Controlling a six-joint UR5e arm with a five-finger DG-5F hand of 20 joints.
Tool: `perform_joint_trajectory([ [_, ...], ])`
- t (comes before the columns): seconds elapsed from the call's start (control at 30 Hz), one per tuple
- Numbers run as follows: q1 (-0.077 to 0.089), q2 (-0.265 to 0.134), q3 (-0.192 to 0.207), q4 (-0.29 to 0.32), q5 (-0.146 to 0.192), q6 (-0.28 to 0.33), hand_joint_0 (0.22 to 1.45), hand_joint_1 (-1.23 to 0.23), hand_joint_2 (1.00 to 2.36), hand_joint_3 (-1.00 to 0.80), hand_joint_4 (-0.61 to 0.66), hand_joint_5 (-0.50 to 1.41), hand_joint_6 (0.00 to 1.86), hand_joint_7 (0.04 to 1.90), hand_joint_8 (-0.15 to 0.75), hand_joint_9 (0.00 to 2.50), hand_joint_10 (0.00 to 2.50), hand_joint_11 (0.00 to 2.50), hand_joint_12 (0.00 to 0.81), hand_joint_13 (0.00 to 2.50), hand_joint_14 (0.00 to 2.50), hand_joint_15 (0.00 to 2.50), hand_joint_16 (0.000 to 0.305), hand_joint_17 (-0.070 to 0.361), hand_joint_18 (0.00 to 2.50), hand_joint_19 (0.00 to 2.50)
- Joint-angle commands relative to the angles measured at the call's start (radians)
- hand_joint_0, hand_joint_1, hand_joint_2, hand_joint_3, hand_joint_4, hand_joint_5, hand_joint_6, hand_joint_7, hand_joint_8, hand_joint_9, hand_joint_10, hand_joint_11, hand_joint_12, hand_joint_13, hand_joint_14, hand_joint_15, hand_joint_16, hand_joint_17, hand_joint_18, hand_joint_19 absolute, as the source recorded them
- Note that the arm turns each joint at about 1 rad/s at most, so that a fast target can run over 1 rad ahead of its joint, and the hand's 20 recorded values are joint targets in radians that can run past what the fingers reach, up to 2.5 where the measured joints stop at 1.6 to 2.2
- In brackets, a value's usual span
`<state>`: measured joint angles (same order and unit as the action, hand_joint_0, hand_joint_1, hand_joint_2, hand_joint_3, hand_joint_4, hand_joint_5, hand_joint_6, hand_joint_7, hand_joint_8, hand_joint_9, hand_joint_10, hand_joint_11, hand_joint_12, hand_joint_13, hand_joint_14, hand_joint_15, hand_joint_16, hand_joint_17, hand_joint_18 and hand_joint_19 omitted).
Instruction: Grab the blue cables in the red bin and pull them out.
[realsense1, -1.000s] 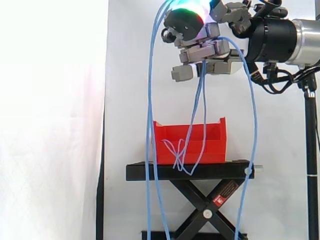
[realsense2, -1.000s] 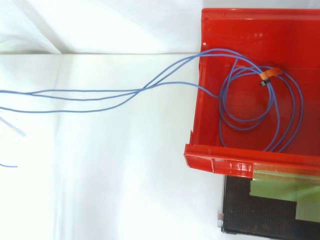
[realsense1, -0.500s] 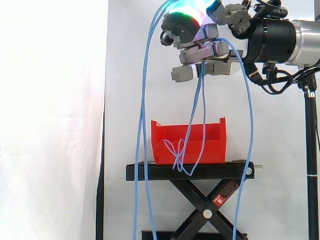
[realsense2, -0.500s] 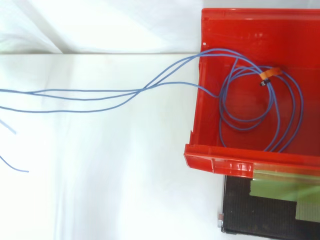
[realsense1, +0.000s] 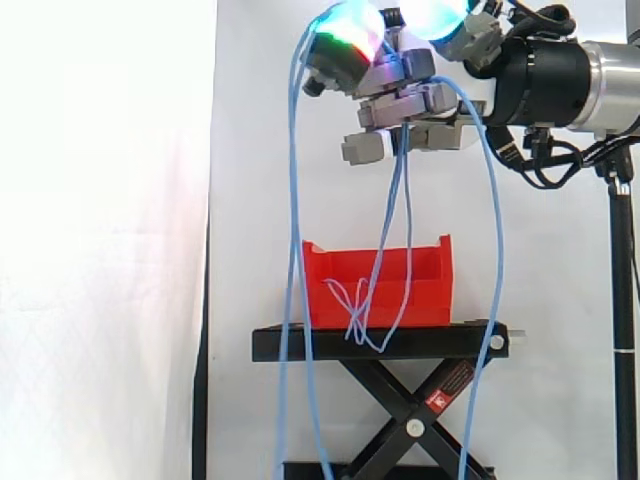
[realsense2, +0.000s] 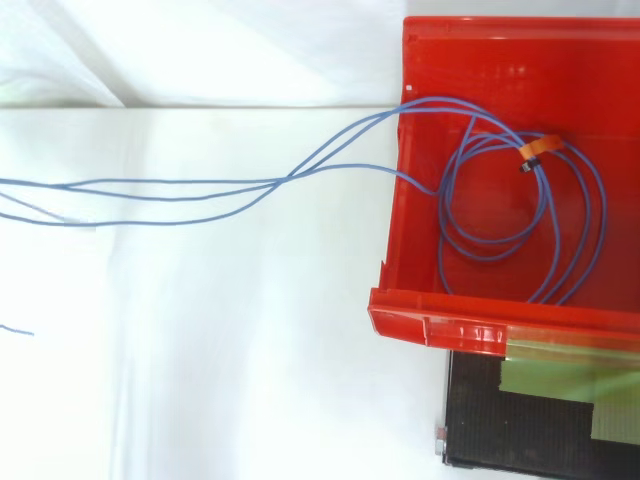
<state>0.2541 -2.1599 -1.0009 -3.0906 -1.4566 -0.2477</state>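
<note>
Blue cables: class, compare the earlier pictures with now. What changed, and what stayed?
The hand, shut on the blue cables, moved its glowing fingertips down and to the left; the hanging strands swayed left, then back. The tied coil in the red bin stayed put, as did the bin.

A robotics lab test bay: a white curtain (realsense1: 100, 250) hangs as a plain backdrop across the left of the side view. At lower centre a red bin (realsense1: 430, 295) sits on a black scissor-lift stand (realsense1: 385, 345), and a robot arm (realsense1: 600, 70) juts in at upper right above a black pole (realsense1: 623, 300).
</note>
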Motion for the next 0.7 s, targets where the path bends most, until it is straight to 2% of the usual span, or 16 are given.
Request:
perform_joint_trajectory([
  [0.0, -0.001, 0.000, 0.001, 0.001, -0.004, 0.000, 0.84, -1.04, 1.00, -0.95, 0.23, 0.80, 0.00, 0.89, 0.264, 0.86, 1.15, 1.56, 0.318, 1.04, 1.05, 1.39, 0.041, 0.092, 0.71, 1.15],
  [0.17, -0.003, 0.000, -0.001, 0.001, -0.004, 0.000, 0.84, -1.05, 1.00, -0.98, 0.23, 0.78, 0.01, 0.89, 0.262, 0.83, 1.18, 1.53, 0.322, 1.03, 1.04, 1.38, 0.041, 0.093, 0.70, 1.15],
  [0.37, -0.003, 0.000, 0.001, 0.001, -0.004, 0.000, 0.77, -0.98, 1.00, -1.00, 0.25, 0.82, 0.03, 0.88, 0.281, 0.87, 1.22, 1.49, 0.337, 1.05, 1.12, 1.32, 0.043, 0.097, 0.72, 1.15],
  [0.53, -0.001, 0.000, -0.001, 0.001, -0.004, 0.000, 0.72, -0.90, 1.00, -1.00, 0.25, 0.86, 0.08, 0.85, 0.291, 0.91, 1.26, 1.46, 0.342, 1.07, 1.18, 1.26, 0.045, 0.101, 0.76, 1.14],
  [0.67, -0.001, 0.000, -0.001, 0.001, -0.004, 0.000, 0.71, -0.89, 1.00, -1.00, 0.25, 0.86, 0.20, 0.81, 0.292, 0.93, 1.29, 1.43, 0.344, 1.08, 1.19, 1.26, 0.045, 0.102, 0.78, 1.15],
])
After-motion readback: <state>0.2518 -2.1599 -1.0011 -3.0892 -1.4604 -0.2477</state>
